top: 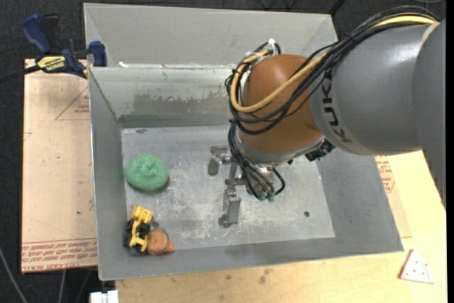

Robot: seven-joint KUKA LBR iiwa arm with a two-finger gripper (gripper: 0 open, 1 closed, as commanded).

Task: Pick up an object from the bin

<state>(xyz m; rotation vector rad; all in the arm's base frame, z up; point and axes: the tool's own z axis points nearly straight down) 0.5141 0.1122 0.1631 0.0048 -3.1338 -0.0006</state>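
Note:
My gripper (220,190) hangs over the middle of the bin floor, under the orange dome of the wrist. Its two fingers stand apart, open, with bare metal between them. A green lumpy ball (147,172) lies to its left near the left wall. In the front left corner sit a small yellow and black toy vehicle (140,226) and, touching it, a small orange-brown ball (160,243). Both lie well apart from the fingers.
The arm and its cables cover the bin's right half from the upper right. The bin's sloping walls rise on all sides, and bare scuffed floor lies between the gripper and the things on the left.

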